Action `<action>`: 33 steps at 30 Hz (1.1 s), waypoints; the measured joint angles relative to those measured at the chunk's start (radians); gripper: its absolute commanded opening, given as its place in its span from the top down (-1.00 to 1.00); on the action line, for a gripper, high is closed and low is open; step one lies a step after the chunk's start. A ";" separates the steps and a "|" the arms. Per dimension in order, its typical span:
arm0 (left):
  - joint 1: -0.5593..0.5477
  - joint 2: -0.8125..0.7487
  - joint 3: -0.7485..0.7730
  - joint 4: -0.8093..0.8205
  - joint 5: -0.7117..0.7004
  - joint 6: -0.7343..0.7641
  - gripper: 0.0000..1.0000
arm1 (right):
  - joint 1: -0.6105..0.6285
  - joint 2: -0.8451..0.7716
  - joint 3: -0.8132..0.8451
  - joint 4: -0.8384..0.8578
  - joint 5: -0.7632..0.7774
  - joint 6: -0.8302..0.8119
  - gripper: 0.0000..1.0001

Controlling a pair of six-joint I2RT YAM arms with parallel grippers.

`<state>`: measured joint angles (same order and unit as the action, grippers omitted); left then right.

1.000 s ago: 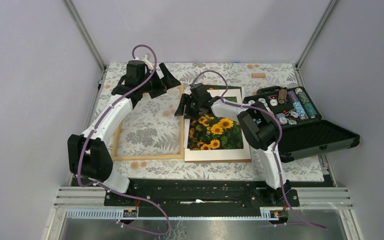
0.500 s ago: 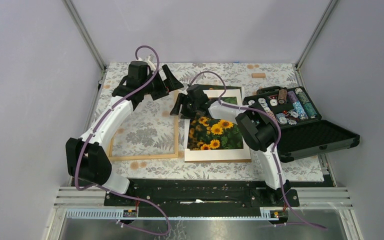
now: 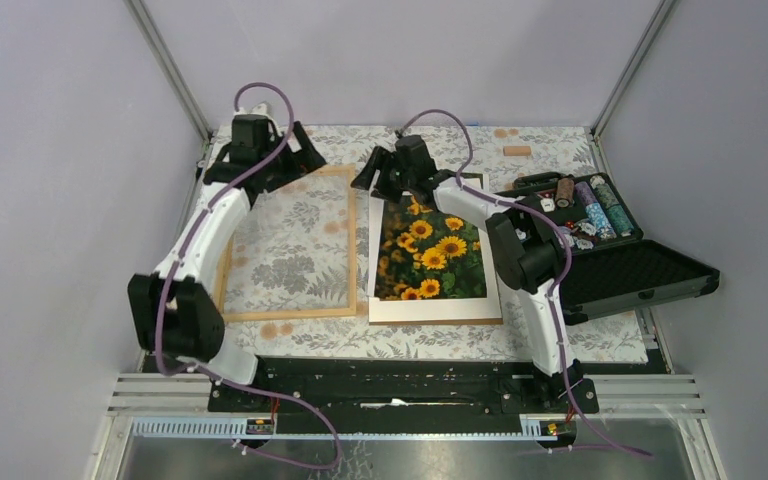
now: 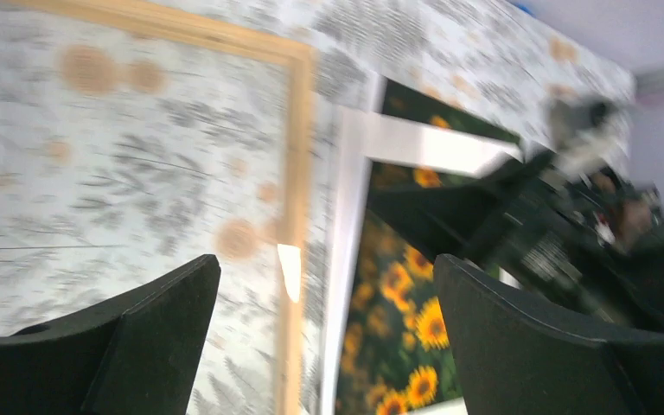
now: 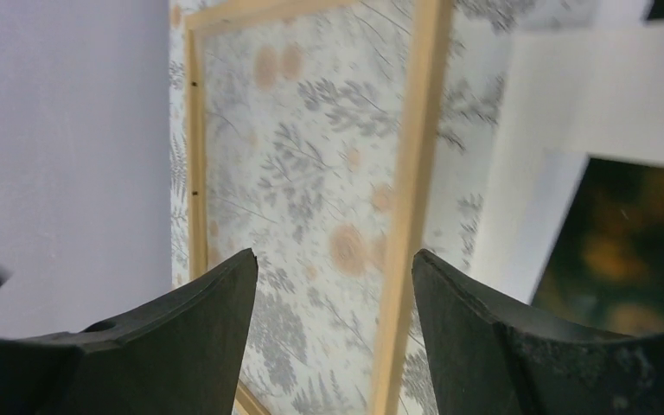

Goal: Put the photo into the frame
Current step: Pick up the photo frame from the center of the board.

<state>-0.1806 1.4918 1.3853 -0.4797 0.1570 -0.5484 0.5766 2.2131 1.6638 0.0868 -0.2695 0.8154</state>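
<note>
The sunflower photo (image 3: 430, 250) lies flat at the table's middle inside a white mat (image 3: 430, 308) on a brown board. The light wooden frame (image 3: 348, 250) lies flat just left of it, the tablecloth showing through its pane. My left gripper (image 3: 295, 158) is open and empty above the frame's far edge. My right gripper (image 3: 372, 178) is open and empty above the gap between the frame's far right corner and the mat. The left wrist view shows the frame's right rail (image 4: 294, 173) and the photo (image 4: 406, 303). The right wrist view shows the frame (image 5: 411, 173) and the mat (image 5: 536, 173).
An open black case (image 3: 640, 275) with poker chips (image 3: 580, 215) stands at the right, touching the board's right side. A small wooden block (image 3: 517, 151) lies at the far right. Grey enclosure walls close in the table on three sides.
The frame has slid a little left, away from the mat. My left gripper has drawn back to the far left. My right gripper has moved off the photo toward the far edge.
</note>
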 measured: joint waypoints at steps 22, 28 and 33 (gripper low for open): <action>0.466 0.473 0.190 -0.055 -0.098 -0.022 -0.85 | 0.010 0.229 0.271 -0.133 -0.090 -0.093 -0.22; 0.380 0.455 0.162 -0.053 -0.087 -0.024 -0.53 | 0.002 0.193 0.155 -0.120 -0.143 -0.079 -0.43; 0.081 0.373 0.059 -0.077 -0.112 -0.044 -0.21 | -0.037 0.021 -0.057 -0.152 -0.197 -0.074 -0.52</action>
<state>-0.0998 1.8648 1.4445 -0.5568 0.0448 -0.5922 0.5396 2.2341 1.6070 -0.0654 -0.4664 0.7410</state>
